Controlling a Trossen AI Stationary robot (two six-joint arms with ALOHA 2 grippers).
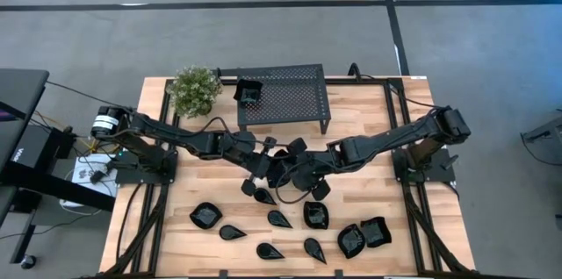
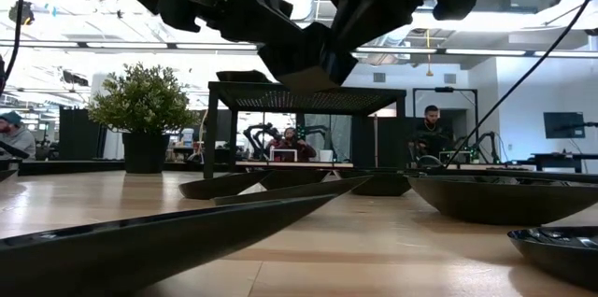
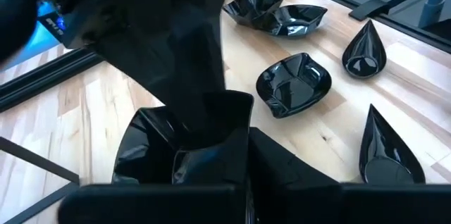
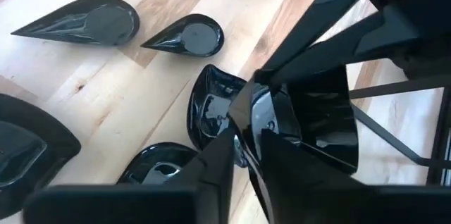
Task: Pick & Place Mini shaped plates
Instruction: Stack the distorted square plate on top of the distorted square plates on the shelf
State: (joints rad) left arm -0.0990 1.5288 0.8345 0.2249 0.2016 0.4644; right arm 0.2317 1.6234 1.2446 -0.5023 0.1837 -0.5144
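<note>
Both grippers meet above the table's middle, in front of the perforated stand (image 1: pixel 283 95). My left gripper (image 1: pixel 265 167) is shut, and my right gripper (image 1: pixel 297 172) is opening, on one squarish glossy black mini plate (image 2: pixel 304 65), held in the air between them. One more plate (image 1: pixel 248 93) sits on the stand's top. Several teardrop, squarish and roundish plates (image 1: pixel 279 219) lie flat on the wood along the near half, among them a wavy one (image 3: pixel 292 86) and two teardrops (image 4: pixel 187 35). My left gripper pinches the squarish plate at one rim (image 3: pixel 176 155), reaching in from the table's left; the plate (image 3: pixel 151 143) is lifted clear of the wood. My right gripper is letting go of the opposite rim (image 4: pixel 246 108) of the same plate (image 4: pixel 320 122), coming from the table's right; the plate sits tilted between the two grippers.
A potted plant (image 1: pixel 195 89) stands at the far left beside the stand. Plates (image 1: pixel 262 196) (image 1: pixel 320 189) lie right under the grippers. Dark frames run along both side edges of the table (image 1: pixel 378 130). People sit in the room beyond the table.
</note>
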